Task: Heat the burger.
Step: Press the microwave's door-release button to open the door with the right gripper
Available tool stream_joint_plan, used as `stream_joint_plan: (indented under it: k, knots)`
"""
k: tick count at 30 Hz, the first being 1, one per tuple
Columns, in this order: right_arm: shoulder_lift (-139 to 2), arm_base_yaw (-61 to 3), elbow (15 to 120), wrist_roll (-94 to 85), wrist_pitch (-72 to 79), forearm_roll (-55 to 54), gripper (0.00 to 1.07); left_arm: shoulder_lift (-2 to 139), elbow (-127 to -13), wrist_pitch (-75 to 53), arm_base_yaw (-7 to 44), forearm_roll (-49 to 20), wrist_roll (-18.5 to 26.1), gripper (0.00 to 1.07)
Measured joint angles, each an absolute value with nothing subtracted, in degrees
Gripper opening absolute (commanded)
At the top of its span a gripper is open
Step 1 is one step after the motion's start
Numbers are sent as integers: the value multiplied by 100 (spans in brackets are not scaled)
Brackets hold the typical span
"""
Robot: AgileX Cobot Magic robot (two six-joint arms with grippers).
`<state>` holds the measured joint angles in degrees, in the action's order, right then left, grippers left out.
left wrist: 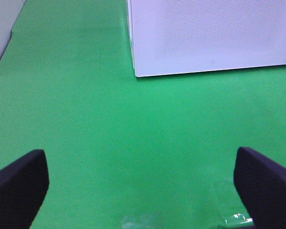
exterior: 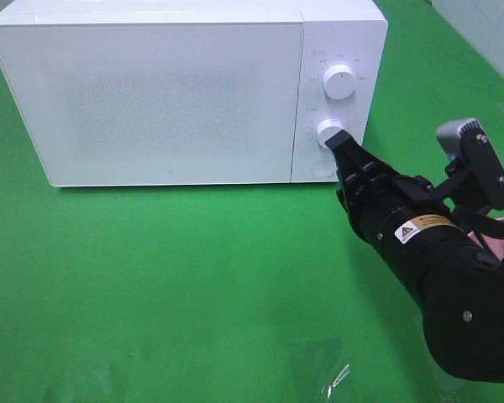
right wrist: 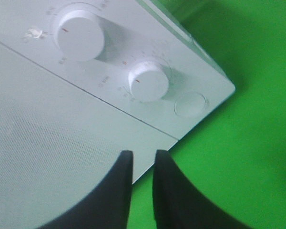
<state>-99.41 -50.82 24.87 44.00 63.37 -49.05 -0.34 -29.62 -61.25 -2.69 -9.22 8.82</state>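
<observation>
The burger is out of view. The white microwave [exterior: 168, 92] stands at the back with its door shut; it also shows in the left wrist view [left wrist: 214, 38]. My right gripper [exterior: 336, 141] is shut, with only a narrow slit between its fingers, and holds nothing. It sits just in front of the lower knob [exterior: 328, 128] on the control panel. In the right wrist view my right gripper [right wrist: 142, 155] lies short of that lower knob [right wrist: 148, 82], apart from it. My left gripper [left wrist: 143, 191] is wide open and empty over the green cloth, in front of the microwave's left corner.
An upper knob [exterior: 340, 81] and a round button [exterior: 323, 168] sit above and below the lower knob. A scrap of clear plastic [exterior: 336, 378] lies on the green cloth near the front. A pale wall [exterior: 487, 34] bounds the back right.
</observation>
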Motion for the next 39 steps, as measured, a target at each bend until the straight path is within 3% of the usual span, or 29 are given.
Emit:
stream_joint_plan:
  k: [2, 9, 19, 39]
  knots:
    - [-9941, -5082, 2487, 5735, 6245, -4807, 0, -34, -2962, -6125, -269, -922, 882, 98]
    - [-9941, -5082, 2487, 7299, 6033, -4452, 0, -34, -2962, -6125, -269, -922, 882, 98]
    - [-9941, -5019, 2487, 7540, 5718, -4263, 0, -34, -2962, -6125, -269, -922, 882, 98]
    - [-10491, -3747, 2790, 7832, 5455, -3146, 0, -34, -2962, -6125, -269, -922, 882, 98]
